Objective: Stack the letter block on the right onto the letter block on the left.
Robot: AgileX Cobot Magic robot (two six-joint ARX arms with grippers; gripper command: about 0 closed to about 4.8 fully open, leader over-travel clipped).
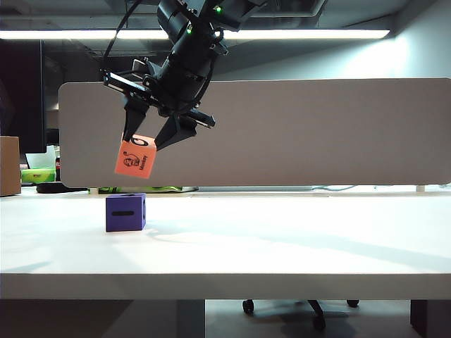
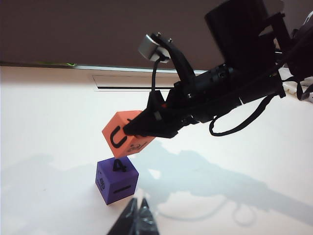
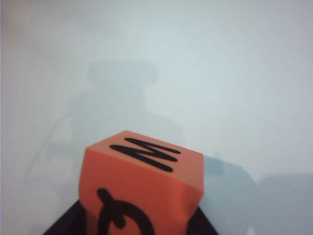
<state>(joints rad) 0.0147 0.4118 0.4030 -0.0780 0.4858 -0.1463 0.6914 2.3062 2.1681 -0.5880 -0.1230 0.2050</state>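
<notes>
The right gripper (image 1: 149, 134) pinches the tilted orange block (image 1: 136, 158) above the purple block (image 1: 125, 212); the left gripper (image 2: 138, 216) looks pressed together.

Matt, smooth orange block (image 1: 136, 158) and purple block (image 1: 125, 213); smooth white matt table (image 1: 282, 239)

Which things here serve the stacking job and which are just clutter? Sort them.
Job:
orange letter block, held by right gripper
purple letter block, on white table

Lying about:
cardboard box
green item
left gripper, idle
</notes>
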